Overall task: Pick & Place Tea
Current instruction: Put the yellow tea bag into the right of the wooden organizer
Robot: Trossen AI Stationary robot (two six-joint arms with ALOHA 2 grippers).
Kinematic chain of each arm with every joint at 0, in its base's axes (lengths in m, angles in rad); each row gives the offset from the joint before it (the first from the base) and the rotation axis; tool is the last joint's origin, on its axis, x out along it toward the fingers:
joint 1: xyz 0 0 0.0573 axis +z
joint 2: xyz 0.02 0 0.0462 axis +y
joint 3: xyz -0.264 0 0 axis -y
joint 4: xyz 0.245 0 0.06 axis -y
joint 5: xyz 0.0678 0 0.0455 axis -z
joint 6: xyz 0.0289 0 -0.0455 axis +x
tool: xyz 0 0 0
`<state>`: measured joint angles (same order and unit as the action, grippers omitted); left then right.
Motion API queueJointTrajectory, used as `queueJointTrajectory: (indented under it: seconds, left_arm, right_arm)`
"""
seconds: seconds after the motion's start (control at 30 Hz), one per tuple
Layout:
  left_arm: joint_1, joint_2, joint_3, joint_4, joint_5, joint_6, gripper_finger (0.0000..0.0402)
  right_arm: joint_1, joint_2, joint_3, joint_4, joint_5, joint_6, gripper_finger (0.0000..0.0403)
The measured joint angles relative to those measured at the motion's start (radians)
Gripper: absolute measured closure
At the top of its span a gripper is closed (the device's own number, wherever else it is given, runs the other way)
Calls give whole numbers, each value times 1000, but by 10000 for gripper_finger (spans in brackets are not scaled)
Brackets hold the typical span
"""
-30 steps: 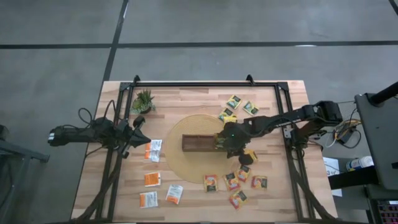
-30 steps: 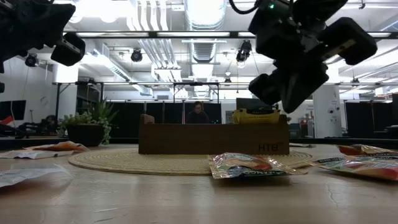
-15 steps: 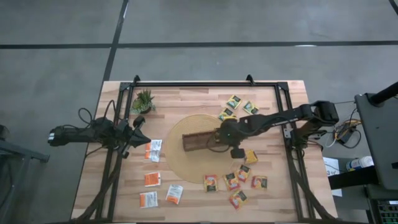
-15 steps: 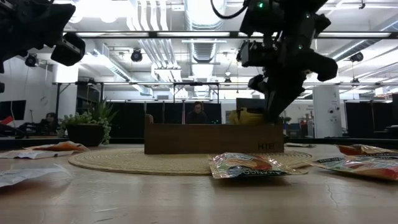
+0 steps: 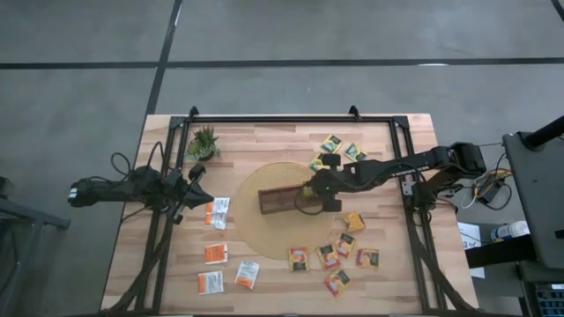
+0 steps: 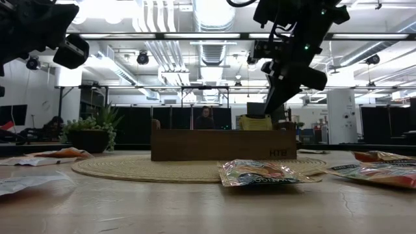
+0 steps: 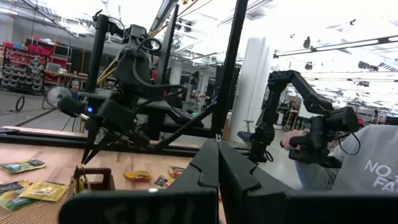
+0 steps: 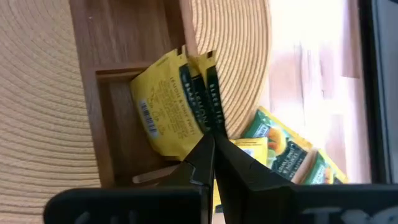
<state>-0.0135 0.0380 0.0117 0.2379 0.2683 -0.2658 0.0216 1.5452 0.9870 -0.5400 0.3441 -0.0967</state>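
Note:
The dark wooden tray (image 5: 280, 201) lies on a round woven mat (image 5: 264, 233) at mid-table. Yellow tea sachets (image 8: 171, 102) stand tilted in its right end compartment and stick up above its wall (image 6: 257, 121). My right gripper (image 5: 310, 191) is shut, slanting down at these sachets from the table's right (image 6: 268, 112). Its closed tips (image 8: 211, 144) are at the sachets' edge. More tea sachets lie flat on the table. My left gripper (image 5: 196, 173) is shut and waits at the table's left, above the surface (image 7: 217, 155). My right gripper's shut fingertips (image 8: 205, 149) stand right at the edge of the yellow sachets (image 8: 202, 127) in the tray's end compartment, slanting down from the table's right. I cannot tell whether they touch the sachets. Nothing shows between the fingers.
Loose sachets lie near right (image 5: 339, 255), far right (image 5: 342, 148) and near left (image 5: 217, 213). A small green plant (image 5: 204, 143) stands at the far left. A black frame (image 5: 291, 119) borders the table. A person in grey (image 7: 373, 168) stands at the near side of the table.
My right gripper has risen a little and rolled its wrist, its body swinging from the tray's near side to its far side, and has stayed shut. The tray has turned slightly on the mat, its right end going toward the far edge.

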Motion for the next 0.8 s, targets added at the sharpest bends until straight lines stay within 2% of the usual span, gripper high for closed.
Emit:
queueJointTrajectory:
  seconds: [0.4,0.63,0.73,0.8]
  left_arm:
    - [0,0,0,0,0,0,402]
    - [0,0,0,0,0,0,402]
    - [0,0,0,0,0,0,402]
    - [0,0,0,0,0,0,402]
  right_arm:
    - [1,-24,1,1,-13,-1,394]
    - [2,-26,-28,45,-199,-20,394]
    - [-4,-14,-47,81,-177,-48,394]
    - [-14,-8,-48,88,-122,-51,394]
